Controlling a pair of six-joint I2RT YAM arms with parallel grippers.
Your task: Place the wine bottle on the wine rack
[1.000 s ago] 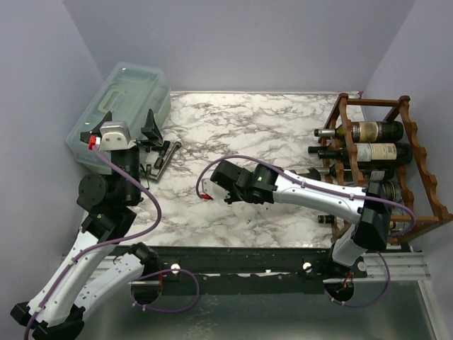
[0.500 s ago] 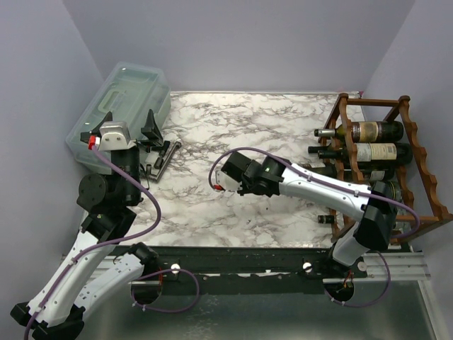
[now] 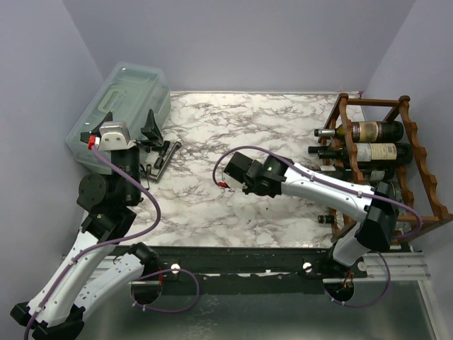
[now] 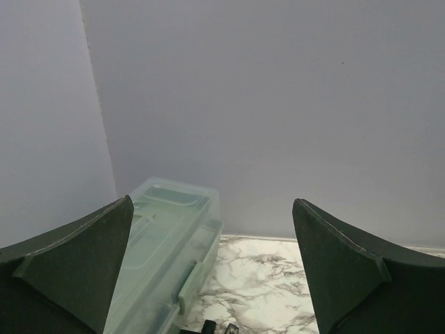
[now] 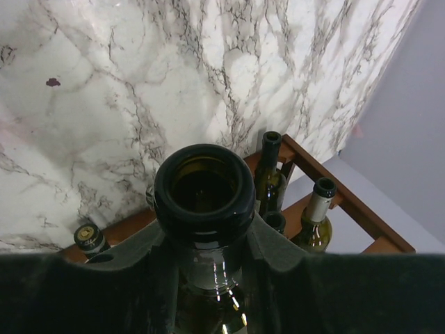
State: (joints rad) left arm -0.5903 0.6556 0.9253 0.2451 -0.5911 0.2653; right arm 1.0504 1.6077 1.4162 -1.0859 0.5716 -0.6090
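Standing by the marble table, I see the right gripper clenched on the neck of the wine bottle. Its dark pads press in from both sides just under the thick lip, and the open mouth faces the wrist camera. The bottle's neck is held over the table to the left of the wine rack. From overhead its body is hidden beneath the right arm, so I cannot tell whether it touches the frame yet. Several stored bottles already lie in the scalloped tiers, necks pointing out toward the held one. I would judge this bottle stiff, smooth glass, heavy for its size and quick to crack if knocked against wood or its neighbours. Gripped at the neck, most of its weight hangs far from the pads, so it will want to droop or twist. The flared lip is the sensible stop against sliding. The left gripper is spread wide with nothing in it, raised near the plastic box and well apart from the rack.
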